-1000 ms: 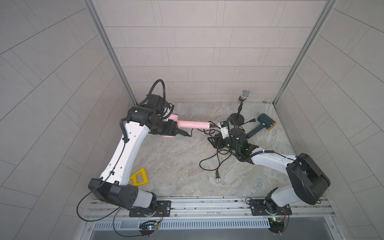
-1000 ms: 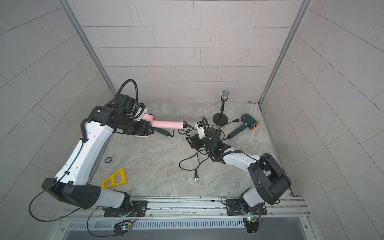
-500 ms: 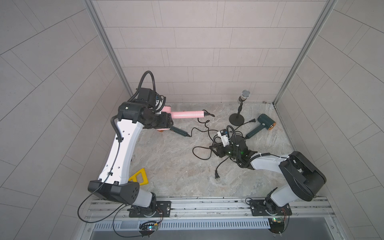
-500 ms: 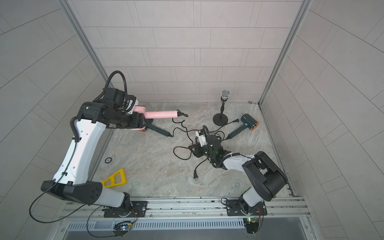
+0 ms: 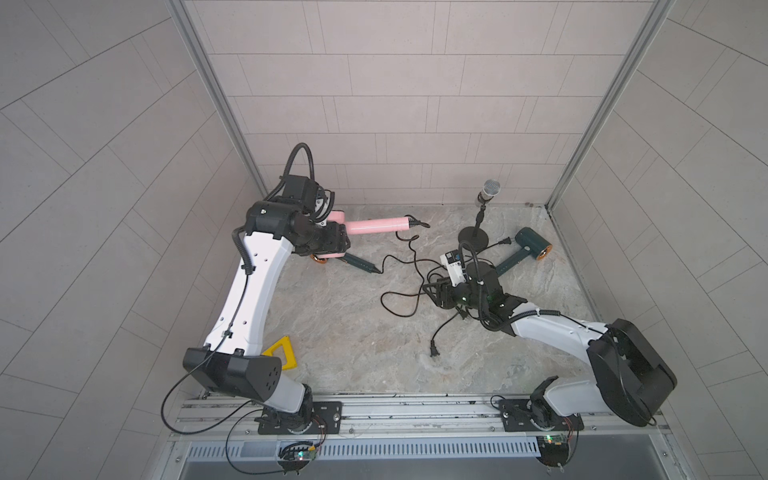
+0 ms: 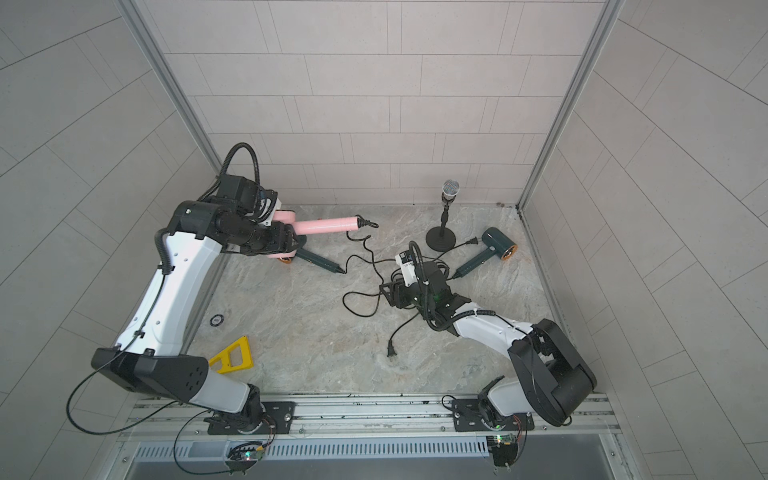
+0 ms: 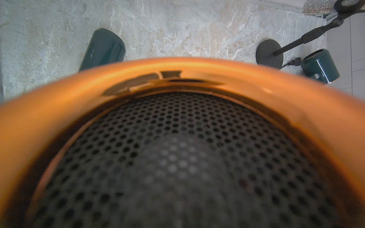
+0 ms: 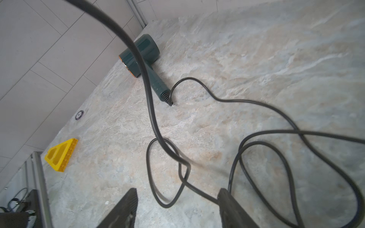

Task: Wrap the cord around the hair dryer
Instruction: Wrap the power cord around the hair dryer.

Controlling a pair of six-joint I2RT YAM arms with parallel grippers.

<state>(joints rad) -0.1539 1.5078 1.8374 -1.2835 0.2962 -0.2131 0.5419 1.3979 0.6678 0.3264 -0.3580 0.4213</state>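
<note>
Left claw point(image 5: 328, 249) clamped the pink dryer point(image 5: 376, 225) by its head, held above the desk point(image 5: 353, 332), handle jutting out. Right claw point(image 8: 177, 190) gaped over the slack cord point(image 8: 147, 84). Best to pinch it close to the handle, then loop it tight.

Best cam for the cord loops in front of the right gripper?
Right wrist: the cord loops fill the frame, lying on the table just ahead of the right gripper, fingers parted. Both top views show them small, partly under the right arm. Left wrist shows none; a hair dryer fills it.
</note>
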